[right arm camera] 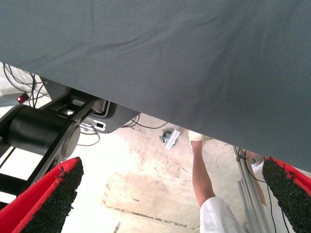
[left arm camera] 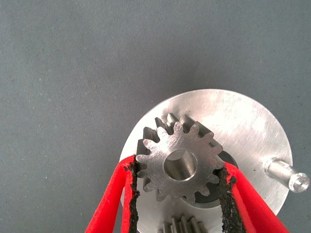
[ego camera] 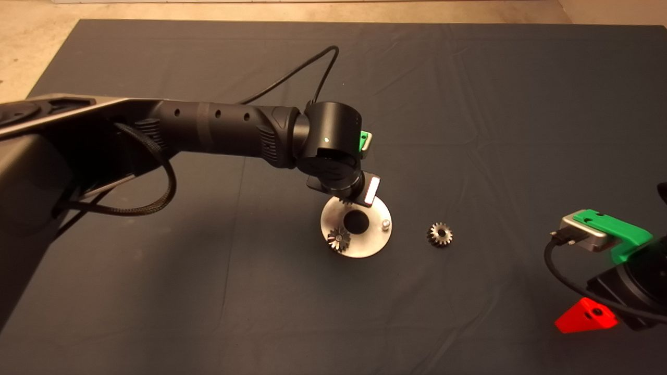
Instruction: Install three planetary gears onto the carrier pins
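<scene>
Reaching in from the left edge of the mat [ego camera: 469,78], the left gripper [left arm camera: 181,194] hangs over the far side of the disc [left arm camera: 243,121], which lies near the middle of the mat. Its jaws are closed narrow on one planetary gear [left arm camera: 180,162]; the black pads [left arm camera: 224,194] press the teeth on both sides. This gear is held flat above the disc, and through its bore I see only grey, so I cannot tell if a pin is under it or if it already sits on one. A second gear [ego camera: 338,239] is on the pin at the near-left part of the disc. One carrier pin [ego camera: 385,224] stands bare at the right side of the disc, beside the central hole [ego camera: 356,222]. The third gear [ego camera: 440,234] lies on the mat just to the right of the disc, apart from it.

The right gripper [right arm camera: 170,194] waits at the near right edge of the mat with its jaws wide apart and nothing between them. Its wrist view shows the floor beyond the mat and a person's leg [right arm camera: 201,174].
</scene>
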`<state>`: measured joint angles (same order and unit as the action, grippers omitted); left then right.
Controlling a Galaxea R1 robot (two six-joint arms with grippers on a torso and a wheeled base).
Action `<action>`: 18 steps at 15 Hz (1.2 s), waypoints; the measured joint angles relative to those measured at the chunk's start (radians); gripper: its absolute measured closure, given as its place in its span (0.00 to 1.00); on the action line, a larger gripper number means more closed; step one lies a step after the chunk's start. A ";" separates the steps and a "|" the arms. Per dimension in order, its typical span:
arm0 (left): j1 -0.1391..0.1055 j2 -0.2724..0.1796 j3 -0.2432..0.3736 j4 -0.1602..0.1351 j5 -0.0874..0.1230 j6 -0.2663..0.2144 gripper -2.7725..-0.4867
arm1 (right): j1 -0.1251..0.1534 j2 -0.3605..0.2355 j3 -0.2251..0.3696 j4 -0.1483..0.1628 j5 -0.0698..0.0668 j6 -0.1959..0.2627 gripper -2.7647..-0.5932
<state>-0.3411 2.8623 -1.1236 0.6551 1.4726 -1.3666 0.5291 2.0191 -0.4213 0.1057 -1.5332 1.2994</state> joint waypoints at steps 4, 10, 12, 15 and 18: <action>0.000 0.000 0.000 0.000 0.000 0.000 0.83 | 0.000 0.000 0.000 0.000 0.000 0.000 0.01; 0.000 0.000 -0.007 0.000 0.000 0.017 0.83 | 0.000 0.000 0.000 0.000 0.000 0.000 0.01; -0.001 0.000 -0.018 0.000 -0.006 0.028 0.83 | 0.000 0.000 0.000 0.000 0.000 0.000 0.01; 0.000 0.000 -0.025 0.001 -0.009 0.034 0.83 | 0.000 0.000 0.000 0.000 0.000 0.000 0.01; 0.000 0.000 -0.026 0.000 -0.009 0.034 0.83 | 0.000 0.000 0.000 0.000 0.000 0.000 0.01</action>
<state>-0.3415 2.8623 -1.1498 0.6555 1.4638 -1.3321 0.5291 2.0191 -0.4216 0.1057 -1.5332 1.2994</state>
